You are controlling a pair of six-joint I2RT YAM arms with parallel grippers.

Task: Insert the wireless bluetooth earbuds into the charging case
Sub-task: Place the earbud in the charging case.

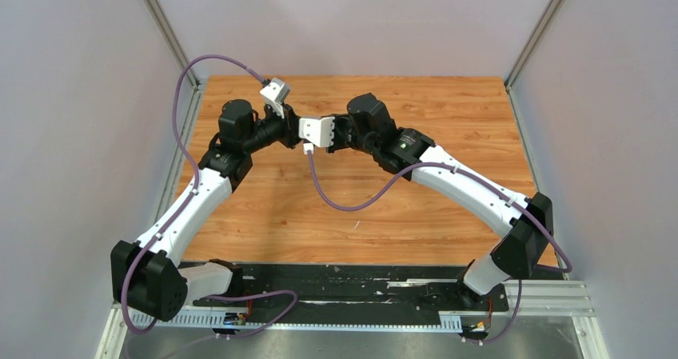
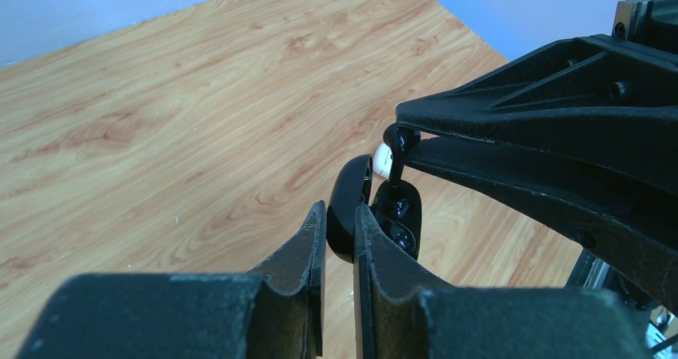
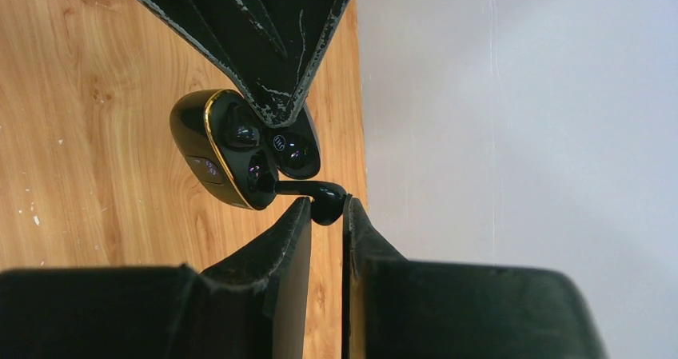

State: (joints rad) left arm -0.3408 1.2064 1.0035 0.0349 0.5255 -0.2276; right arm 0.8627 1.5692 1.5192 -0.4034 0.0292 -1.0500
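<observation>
Closest in the right wrist view, the right gripper (image 3: 326, 207) is narrowed onto a black earbud (image 3: 310, 189). The earbud's rounded end is pinched between the fingertips and its stem is pointed at the open charging case (image 3: 204, 143). The case, black with a gold rim, is clamped by the left gripper (image 2: 340, 215) and held over the wooden table (image 1: 416, 215), where both arms meet. The case's edge is reached by the stem; whether it sits in a well cannot be told. Part of the case's inside is hidden by the left fingers (image 3: 264, 47). A small white piece (image 2: 382, 161) is seen just beside the earbud; what it is cannot be told. A purple cable (image 1: 352, 203) is hung below the right wrist. From above, case and earbud are blocked by the two wrists.
</observation>
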